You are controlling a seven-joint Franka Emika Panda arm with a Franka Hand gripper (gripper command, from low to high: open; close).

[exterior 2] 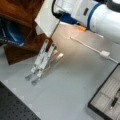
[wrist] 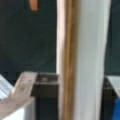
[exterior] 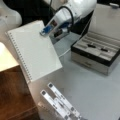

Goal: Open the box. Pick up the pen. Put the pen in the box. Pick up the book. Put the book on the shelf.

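While the large white spiral-bound notebook, the book, hangs tilted above the grey tabletop, the gripper holds it clamped at the edge opposite the spiral binding, at an upper corner. Nearest the camera in a front view lies a silvery folding metal stand, clear of the book. Beside it, at that view's left, stands the dark reddish-brown wooden shelf with its pale cream top; the book's bound edge hangs just above and beside that top, not resting on it. Further back, at the right, sits the flat silvery-sided box with its lid open and grey grooved interior exposed. The slim black pen lies inside one groove.

In the wrist view the book's edge runs upright through the middle, white cover against a brownish layer.

Handling judgement: the book appears light and moderately stiff, yet a corner grip leaves most of it unsupported, so it may sag or swing. The plain cover looks smooth and could slip; a hold nearer the middle of the free edge would carry it more squarely.
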